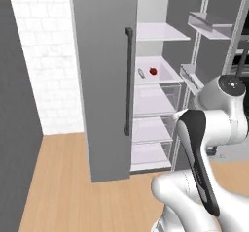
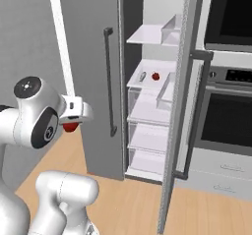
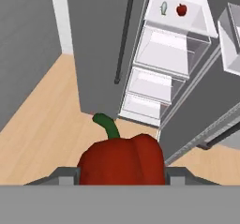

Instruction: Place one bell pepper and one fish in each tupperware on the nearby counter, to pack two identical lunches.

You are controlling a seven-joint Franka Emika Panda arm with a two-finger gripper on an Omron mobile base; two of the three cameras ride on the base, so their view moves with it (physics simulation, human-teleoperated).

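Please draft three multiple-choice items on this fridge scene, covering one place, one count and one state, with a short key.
1. Where is the small glossy red bell pepper that is not held?
A. on a white fridge shelf, beside a slim pale fish
B. on the wooden floor
C. in the black oven

2. How many red peppers are in sight?
A. one
B. two
C. four

3. What is the state of the end effector?
A. open and bare
B. shut on a fish
C. shut on a red bell pepper with a green stem

Key: 1 A, both base views show pepper and fish together on that shelf. 2 B, one on the shelf, one held. 3 C, the hand view shows the pepper between the finger tips.
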